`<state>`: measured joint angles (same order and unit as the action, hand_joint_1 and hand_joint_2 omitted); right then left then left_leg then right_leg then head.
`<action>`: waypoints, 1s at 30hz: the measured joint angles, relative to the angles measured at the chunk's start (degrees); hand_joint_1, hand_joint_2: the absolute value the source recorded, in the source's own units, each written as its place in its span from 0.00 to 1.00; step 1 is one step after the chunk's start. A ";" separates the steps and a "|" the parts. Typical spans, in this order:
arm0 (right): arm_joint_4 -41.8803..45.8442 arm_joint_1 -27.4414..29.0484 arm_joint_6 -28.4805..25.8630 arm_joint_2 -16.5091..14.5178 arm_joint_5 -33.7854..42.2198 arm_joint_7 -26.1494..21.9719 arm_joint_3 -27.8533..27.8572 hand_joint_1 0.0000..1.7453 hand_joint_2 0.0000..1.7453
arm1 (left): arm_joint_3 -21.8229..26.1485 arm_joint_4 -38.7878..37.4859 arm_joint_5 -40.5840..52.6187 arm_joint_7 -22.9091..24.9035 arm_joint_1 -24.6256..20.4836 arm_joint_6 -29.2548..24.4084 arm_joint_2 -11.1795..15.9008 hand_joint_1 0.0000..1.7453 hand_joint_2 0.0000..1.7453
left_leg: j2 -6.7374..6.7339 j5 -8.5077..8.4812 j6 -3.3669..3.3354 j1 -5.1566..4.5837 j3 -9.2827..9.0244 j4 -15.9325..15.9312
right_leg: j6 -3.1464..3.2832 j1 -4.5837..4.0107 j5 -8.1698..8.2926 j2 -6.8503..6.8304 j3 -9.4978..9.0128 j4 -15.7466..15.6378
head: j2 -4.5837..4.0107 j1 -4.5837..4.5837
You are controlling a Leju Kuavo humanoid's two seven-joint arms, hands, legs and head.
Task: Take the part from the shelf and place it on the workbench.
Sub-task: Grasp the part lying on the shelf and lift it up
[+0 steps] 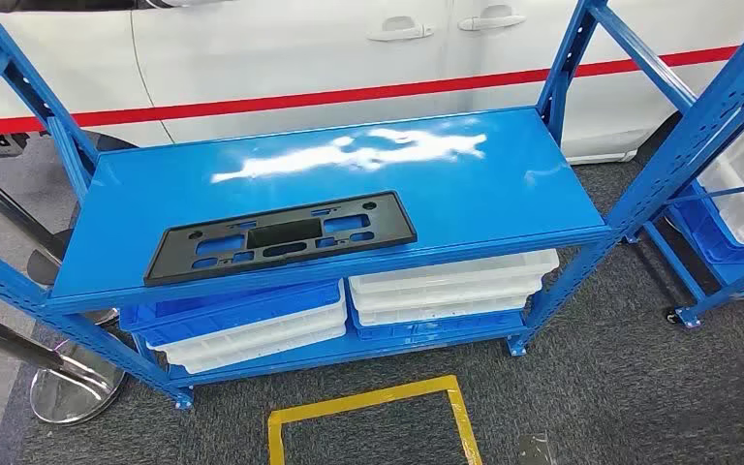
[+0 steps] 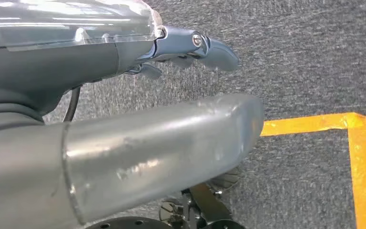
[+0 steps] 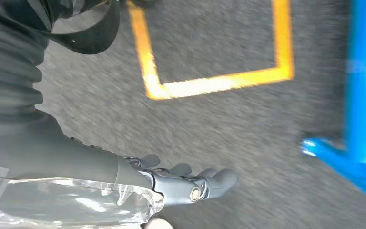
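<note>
Motion blur smears the right wrist view, softening the grey carpet [image 3: 248, 129] and the blue shelf leg [image 3: 362, 81]. In the left wrist view, a silver thumb [image 2: 162, 152] hides much of the floor. The head view's edges crop the blue shelf [image 1: 349, 174] uprights and the white car [image 1: 349, 48] behind.

One black part [image 1: 281, 235] lies on the blue shelf [image 1: 504, 184]. Two stacks of trays [image 1: 349, 310] sit below it. One yellow taped square [image 1: 373, 412] marks the carpet. Two car door handles [image 1: 446, 23] show behind.

Glossy blue shelf [image 1: 504, 174], seemingly matt plastic part [image 1: 281, 235]
</note>
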<state>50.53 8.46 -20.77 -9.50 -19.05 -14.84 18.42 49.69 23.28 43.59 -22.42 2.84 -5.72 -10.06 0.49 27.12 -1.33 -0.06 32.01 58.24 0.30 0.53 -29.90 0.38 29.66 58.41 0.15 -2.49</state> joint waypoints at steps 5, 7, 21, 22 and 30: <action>6.58 0.36 -0.82 0.93 -0.54 -1.24 -2.92 0.00 1.00 | 2.66 0.95 2.52 -0.94 0.01 0.50 -0.57 0.00 0.00 | -0.02 0.20 -1.10 -0.30 0.16 0.34 | -0.87 0.35 0.24 0.01 -0.06 -0.43 | 0.00 0.00; 10.04 0.52 -1.10 1.59 -0.67 -1.78 -4.65 0.00 1.00 | 4.08 1.59 3.87 -1.40 0.07 0.88 -1.04 0.00 0.00 | -0.08 -0.56 -1.64 0.06 -0.59 -1.27 | -1.29 0.23 0.14 -0.05 -0.40 -0.60 | 0.00 -0.01; 31.47 2.66 -1.65 7.57 -0.10 -3.62 -16.31 0.00 1.00 | 16.40 8.26 15.10 -4.60 0.66 6.31 -4.00 0.00 0.00 | -0.03 0.50 0.24 0.50 -0.92 -0.32 | -1.28 1.02 1.23 0.05 1.63 0.55 | 0.00 0.02; 32.97 2.78 -1.78 7.93 -0.42 -3.65 -17.35 0.00 1.00 | 17.34 8.87 16.01 -4.87 0.79 6.85 -4.13 0.00 0.00 | -0.05 0.79 0.53 0.60 -0.83 -0.03 | -0.87 1.01 1.32 0.02 1.63 0.43 | 0.00 0.01; 41.43 2.61 -3.97 10.96 -7.36 -3.07 -24.11 0.00 1.00 | 23.56 13.46 22.72 -7.49 1.82 11.84 -4.16 0.00 0.00 | -0.18 5.84 1.36 0.86 5.37 13.40 | 0.24 0.99 1.29 -0.59 1.44 0.20 | 0.00 0.02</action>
<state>91.96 11.07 -24.74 1.46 -26.41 -17.91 -5.69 73.25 36.74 66.30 -29.91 4.66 6.12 -14.22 0.31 32.95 0.03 0.80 37.38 71.64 0.54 1.51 -28.61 -0.21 31.11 58.61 0.15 -2.48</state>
